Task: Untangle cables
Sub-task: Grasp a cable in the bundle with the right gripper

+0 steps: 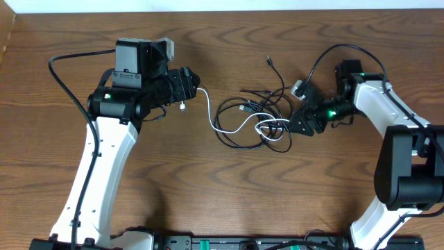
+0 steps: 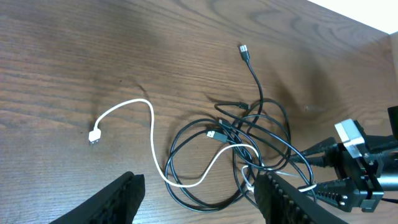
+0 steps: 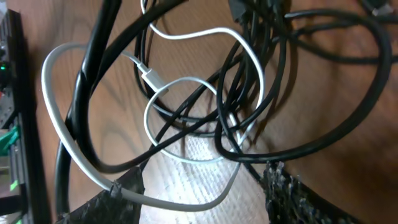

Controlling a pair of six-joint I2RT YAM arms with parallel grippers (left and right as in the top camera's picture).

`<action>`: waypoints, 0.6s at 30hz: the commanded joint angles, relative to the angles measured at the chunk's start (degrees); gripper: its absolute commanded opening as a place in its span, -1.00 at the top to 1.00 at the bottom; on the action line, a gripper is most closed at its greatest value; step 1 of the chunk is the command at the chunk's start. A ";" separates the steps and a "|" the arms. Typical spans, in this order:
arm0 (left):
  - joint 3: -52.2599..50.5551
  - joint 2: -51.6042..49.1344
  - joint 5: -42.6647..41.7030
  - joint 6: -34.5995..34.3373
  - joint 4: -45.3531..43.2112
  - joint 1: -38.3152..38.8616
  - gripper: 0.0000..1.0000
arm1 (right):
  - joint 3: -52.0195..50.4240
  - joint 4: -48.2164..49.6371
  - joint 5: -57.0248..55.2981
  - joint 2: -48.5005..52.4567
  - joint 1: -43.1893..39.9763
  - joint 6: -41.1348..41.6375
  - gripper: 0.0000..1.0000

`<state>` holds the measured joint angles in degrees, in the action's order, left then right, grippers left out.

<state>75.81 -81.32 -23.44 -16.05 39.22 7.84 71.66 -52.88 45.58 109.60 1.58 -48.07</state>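
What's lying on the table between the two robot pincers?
The overhead view shows the tangle there: the black cable and the white cable looped together, between the left pincer and the right pincer.

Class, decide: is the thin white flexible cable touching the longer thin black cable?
Touching. Left wrist view shows the white cable crossing loops of the black cable, resting against them.

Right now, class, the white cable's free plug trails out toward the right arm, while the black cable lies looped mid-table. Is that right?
Not quite. The free plug of the white cable trails out toward the left arm, not the right; the overhead view shows it. The black cable does lie looped mid-table.
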 commanded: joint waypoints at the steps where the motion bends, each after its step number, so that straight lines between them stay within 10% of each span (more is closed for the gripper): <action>1: 0.55 -0.02 0.13 0.83 -0.07 0.02 -0.24 | -0.22 1.07 1.95 -0.68 1.62 -0.83 -0.17; 5: 0.55 -0.02 0.13 0.83 -0.04 0.02 -0.25 | -0.22 1.11 1.62 -0.68 3.72 -0.83 -0.08; 10: 0.55 -0.02 0.13 0.83 -0.04 0.02 -0.25 | -0.20 2.08 -0.52 -0.68 4.90 1.05 0.51; 12: 0.55 -0.02 0.13 0.83 -0.07 0.02 -0.25 | 0.24 2.64 -0.66 -0.70 4.59 7.30 0.93; 18: 0.55 -0.02 0.13 0.81 -0.31 0.02 -0.25 | 9.62 -3.91 -2.99 -1.70 2.05 31.52 0.98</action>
<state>75.81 -81.32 -23.46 -16.05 39.18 7.81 74.70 -54.37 43.92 109.60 4.97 -31.00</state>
